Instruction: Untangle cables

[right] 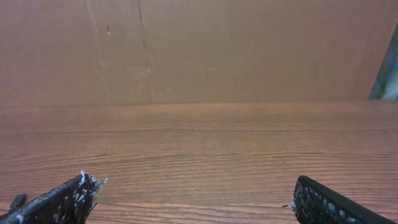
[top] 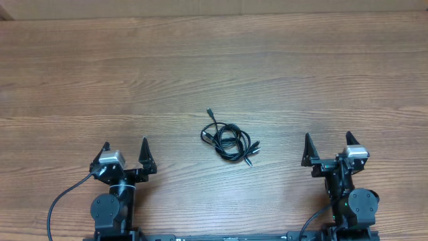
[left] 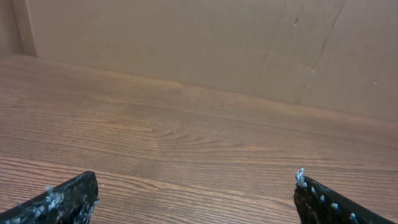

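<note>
The cables (top: 228, 139) lie in one tangled black bundle at the middle of the wooden table, with small plugs sticking out at the upper left and lower right. My left gripper (top: 125, 147) is open and empty at the front left, well apart from the bundle. My right gripper (top: 328, 142) is open and empty at the front right, also apart from it. In the left wrist view the left gripper (left: 196, 196) shows two spread fingertips over bare wood. In the right wrist view the right gripper (right: 193, 199) shows the same. The cables are out of the left wrist view, but a black tip of them shows at the lower left edge of the right wrist view.
A brown cardboard wall (left: 205, 43) stands along the table's far edge and also shows in the right wrist view (right: 205, 50). Thick black arm cables (top: 60, 204) run from the arm bases at the front edge.
</note>
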